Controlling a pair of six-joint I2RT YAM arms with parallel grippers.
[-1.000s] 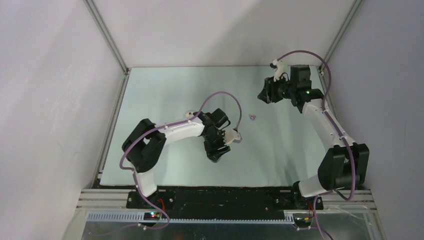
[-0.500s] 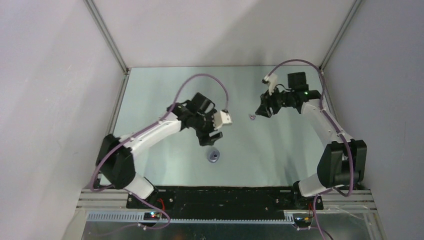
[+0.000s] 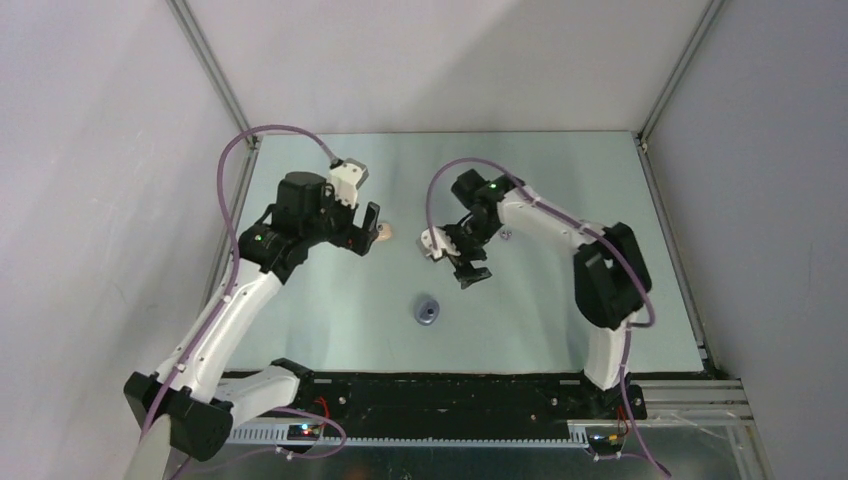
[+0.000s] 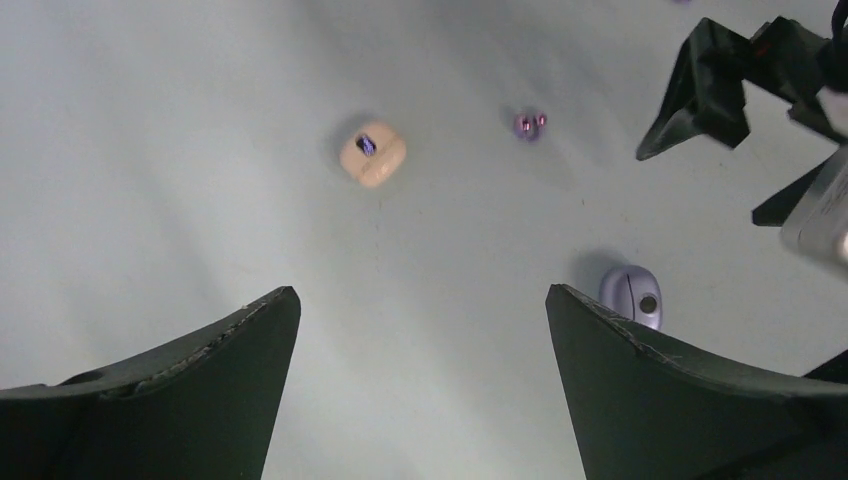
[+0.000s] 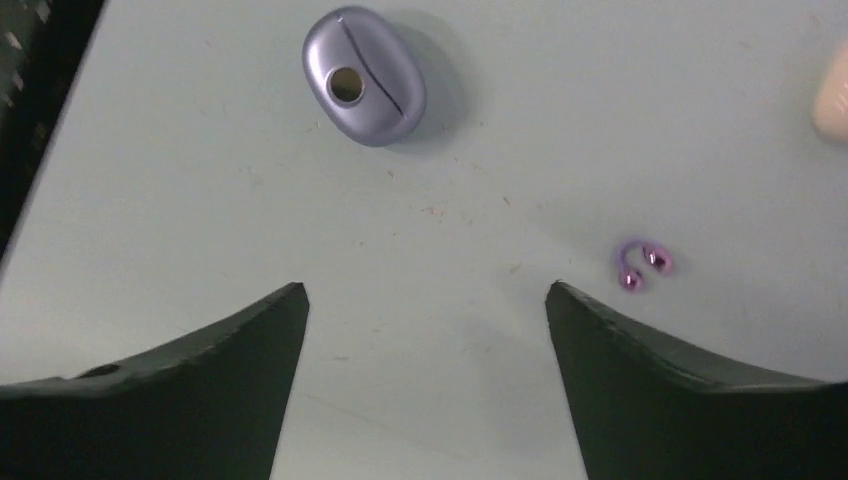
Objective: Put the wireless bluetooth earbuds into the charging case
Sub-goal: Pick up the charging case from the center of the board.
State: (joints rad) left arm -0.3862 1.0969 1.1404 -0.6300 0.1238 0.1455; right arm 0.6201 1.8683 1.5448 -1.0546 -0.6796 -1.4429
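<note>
Both the left pincer (image 4: pixel 420 296) and the right pincer (image 5: pixel 425 290) hang wide open and empty above the pale green worktop (image 3: pixel 520 320). The pair of tiny glossy purple earbuds (image 5: pixel 643 265) lies well apart from each other and from the lilac pebble-shaped charging case (image 5: pixel 364 75). They look light, hard and slippery; pinch one low across its rounded body, gently.

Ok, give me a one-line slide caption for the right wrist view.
Open right gripper over the table: purple case ahead, one purple earbud lying loose outside it.
</note>
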